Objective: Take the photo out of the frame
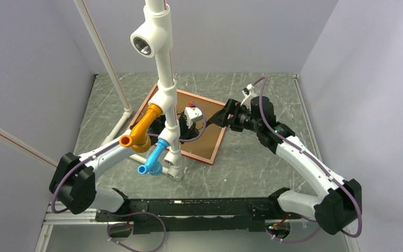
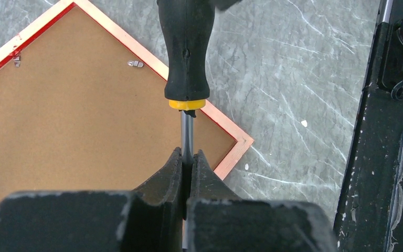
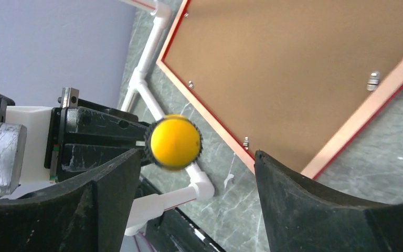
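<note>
Start at the left: your left gripper is pressed together on the bare metal shaft of a screwdriver, pinching it just below the yellow collar. The black handle points away from the wrist camera, out over the frame's right side. In the top view this gripper is mostly hidden behind the white pipe stand, so rely on the wrist view for the grip.

In the middle, the frame lies flat on the grey tabletop, turned like a diamond, back side up. You see its thin red edge, the pale wooden border and the brown backing board filling it. Small metal turn clips sit along the inside of the border. The photo is not visible; the backing board covers whatever lies beneath.

On the right, your right gripper hangs over the frame's right side with its fingers spread wide. The yellow butt cap of the screwdriver sits between them, closer to one finger. Whether it touches that finger, you cannot tell.
</note>
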Controlling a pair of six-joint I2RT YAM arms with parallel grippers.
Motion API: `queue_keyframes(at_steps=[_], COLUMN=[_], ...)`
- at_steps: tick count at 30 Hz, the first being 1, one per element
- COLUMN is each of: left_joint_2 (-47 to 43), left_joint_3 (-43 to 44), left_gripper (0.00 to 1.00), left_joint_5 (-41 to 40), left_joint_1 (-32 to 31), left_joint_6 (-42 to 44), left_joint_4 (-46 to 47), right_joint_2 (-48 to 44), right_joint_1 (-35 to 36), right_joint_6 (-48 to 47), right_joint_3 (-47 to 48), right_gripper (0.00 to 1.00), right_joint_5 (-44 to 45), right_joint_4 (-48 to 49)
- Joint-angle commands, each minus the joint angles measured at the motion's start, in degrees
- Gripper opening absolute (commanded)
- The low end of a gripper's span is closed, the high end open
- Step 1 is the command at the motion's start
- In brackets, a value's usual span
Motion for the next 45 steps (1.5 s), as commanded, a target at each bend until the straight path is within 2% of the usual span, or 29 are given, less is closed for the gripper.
queue_keyframes(at_steps=[1,4,7,11,12,14,15,16,20,22,25,29,32,37,45], left_joint_2=[0.18,0.78,1.38,1.51,1.58,2.17,2.72,3.07,3.8,4.65,5.96,9.9,15.8,21.58,24.86], left_joint_3=[1.49,1.72,2.19,2.26,2.24,2.79,3.31,3.98,5.93,6.9,8.66,13.58,18.27,21.02,22.06], left_gripper=[0.0,0.0,0.0,0.0,0.0,0.0,0.02,0.09,0.44,0.51,0.51,0.53,0.53,0.52,0.52], left_joint_5=[3.72,4.81,5.36,6.3,6.8,7.92,8.44,8.36,7.8,8.22,5.9,-4.34,-4.06,-3.35,-4.45], left_joint_1=[-0.27,-0.32,-0.12,0.45,0.74,1.78,2.48,3.24,7.74,10.92,14.44,15.24,15.76,16.09,16.21], left_joint_6=[1.91,2.01,2.22,1.62,1.21,-0.45,-1.54,-2.8,-7.89,-11.44,-14.45,-14.86,-15.91,-18.31,-19.51], left_joint_4=[2.31,1.94,1.6,1.81,2.14,2.57,2.38,1.9,1.46,1.68,-1.26,-11.77,-18.23,-20.73,-21.6], right_joint_2=[3.44,5.17,6.68,7.12,7.25,7.43,7.29,7.1,6.66,6.73,8.08,10.5,13.31,16.87,18.47], right_joint_1=[-0.12,-0.08,-0.02,-0.1,-0.07,-0.02,-0.05,0.01,0.1,0.16,0.31,0.4,0.46,0.42,0.42], right_joint_6=[1.6,2.72,2.47,2.47,2.54,2.14,1.61,0.99,-3.08,-5.81,-9.47,-14.07,-16.84,-20.67,-26.0], right_joint_3=[-1.08,-2.5,-2.72,-3.99,-4.32,-5.12,-5.62,-5.9,-3.81,-1.8,2.14,6.28,9.27,12.21,13.26], right_gripper=[0.78,0.73,0.68,0.53,0.43,0.0,0.0,0.0,0.0,0.0,0.0,0.0,0.0,0.0,0.0], right_joint_5=[-8.42,-13.67,-15.44,-16.72,-17.02,-17.08,-15.84,-14.17,-3.5,1.76,11.8,19.42,23.12,26.61,30.67], right_joint_4=[10.37,17.39,19.98,22.96,23.69,24.6,24.1,23.28,15.84,11.64,5.18,0.85,-1.22,-3.01,-1.96])
